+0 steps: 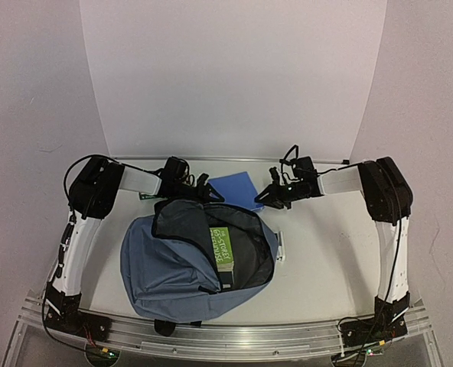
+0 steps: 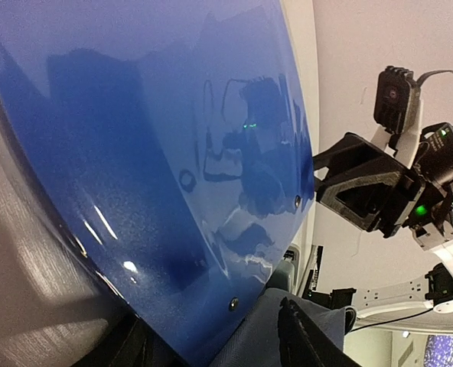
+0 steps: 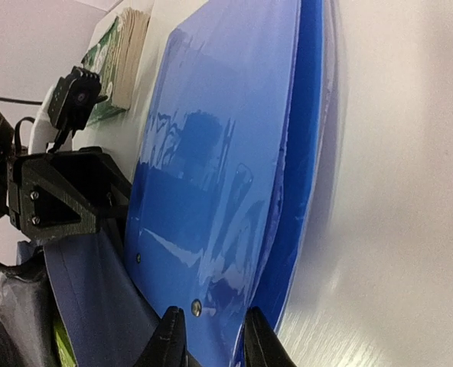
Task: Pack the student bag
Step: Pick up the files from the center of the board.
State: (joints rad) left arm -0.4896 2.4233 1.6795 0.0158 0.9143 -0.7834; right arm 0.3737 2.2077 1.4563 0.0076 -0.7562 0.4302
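Observation:
The slate-blue student bag [image 1: 169, 267] lies open in the middle of the table, its black lining showing and a green-covered book [image 1: 225, 246] inside. A flat blue notebook [image 1: 238, 189] lies just behind the bag. My left gripper [image 1: 202, 188] is at the bag's rear rim. In the left wrist view the notebook's near left corner sits between the fingers [image 2: 303, 340], and the bag's rim isn't pinched. My right gripper [image 1: 266, 196] has closed over the notebook's near right corner, a finger on each side of the glossy cover [image 3: 211, 191].
A small white object [image 1: 281, 246] lies against the bag's right side. Another green-covered book [image 3: 123, 46] lies at the back left, near the left arm. White walls close off the back and sides. Bare table stretches to the right of the bag [image 1: 326, 252].

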